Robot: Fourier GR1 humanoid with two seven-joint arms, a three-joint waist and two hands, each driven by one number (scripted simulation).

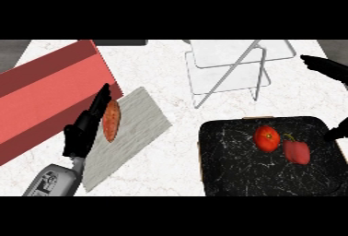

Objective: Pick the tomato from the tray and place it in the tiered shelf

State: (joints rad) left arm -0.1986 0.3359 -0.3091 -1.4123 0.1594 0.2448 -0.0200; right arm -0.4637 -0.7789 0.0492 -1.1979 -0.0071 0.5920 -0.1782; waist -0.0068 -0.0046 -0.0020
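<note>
A white marbled surface [156,147] seen from above. A black marbled tray [231,175] at lower right holds a tomato [266,138] beside a red pepper [297,152]. A clear tiered shelf [228,69] stands behind it. At left, a red box [48,101], a grey board [132,129] and an orange vegetable [111,120]. The left robot hand [85,131] rests with straight fingers; the right robot hand [329,69] is spread at the right edge.
</note>
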